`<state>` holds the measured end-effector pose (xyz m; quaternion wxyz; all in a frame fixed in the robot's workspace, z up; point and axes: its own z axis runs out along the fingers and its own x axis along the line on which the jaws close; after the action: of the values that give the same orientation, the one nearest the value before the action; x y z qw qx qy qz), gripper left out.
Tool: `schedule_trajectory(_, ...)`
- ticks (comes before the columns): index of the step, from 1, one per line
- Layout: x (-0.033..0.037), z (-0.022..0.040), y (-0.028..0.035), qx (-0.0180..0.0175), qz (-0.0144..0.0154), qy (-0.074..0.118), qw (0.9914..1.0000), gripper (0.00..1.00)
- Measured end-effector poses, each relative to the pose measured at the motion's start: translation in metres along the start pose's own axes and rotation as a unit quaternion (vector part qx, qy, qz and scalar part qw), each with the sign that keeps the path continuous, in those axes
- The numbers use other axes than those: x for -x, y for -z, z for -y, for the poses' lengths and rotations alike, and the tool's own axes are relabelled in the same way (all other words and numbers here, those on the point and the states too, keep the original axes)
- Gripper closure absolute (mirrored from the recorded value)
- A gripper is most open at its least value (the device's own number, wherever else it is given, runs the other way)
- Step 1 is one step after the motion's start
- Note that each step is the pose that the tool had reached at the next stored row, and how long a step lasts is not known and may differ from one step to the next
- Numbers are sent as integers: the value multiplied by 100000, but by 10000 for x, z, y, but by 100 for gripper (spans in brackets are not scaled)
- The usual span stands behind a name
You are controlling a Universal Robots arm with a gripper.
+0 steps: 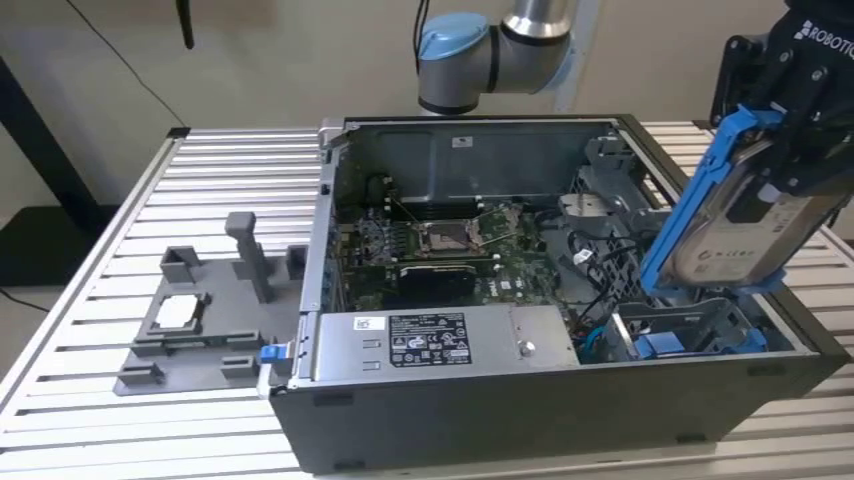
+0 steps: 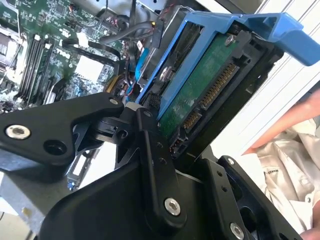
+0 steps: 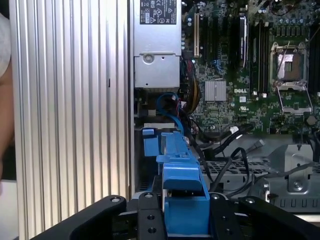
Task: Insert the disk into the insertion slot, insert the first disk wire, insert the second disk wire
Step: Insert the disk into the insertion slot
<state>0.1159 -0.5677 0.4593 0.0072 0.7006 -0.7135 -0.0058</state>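
**Disk's in the gripper, hanging over the drive cage**

Exterior view: the gripper is clamped shut on the disk and grabs it near the upper end. The drive hangs tilted with its label showing and the blue carrier wrapped round it. It's up in the air at the exterior view's right. Its low end is just above the insertion slot in the near right corner of the computer case, and it's not in yet. The grey printed fixture sits well apart on the slatted table, at the exterior view's left.

Second wrist view: the disk's green circuit board and connector pins face the camera. The black fingers are tight against the carrier, with the motherboard beyond.

First wrist view: the carrier's edge sits squarely between the fingers, and the power supply is farther off.
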Motion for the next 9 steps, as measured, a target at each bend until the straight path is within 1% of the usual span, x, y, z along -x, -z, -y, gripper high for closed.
schedule_trajectory(6,31,-3,-13,0,1,-3,100000,67)
schedule_trajectory(9,33,-4,-19,0,2,-4,100000,67)
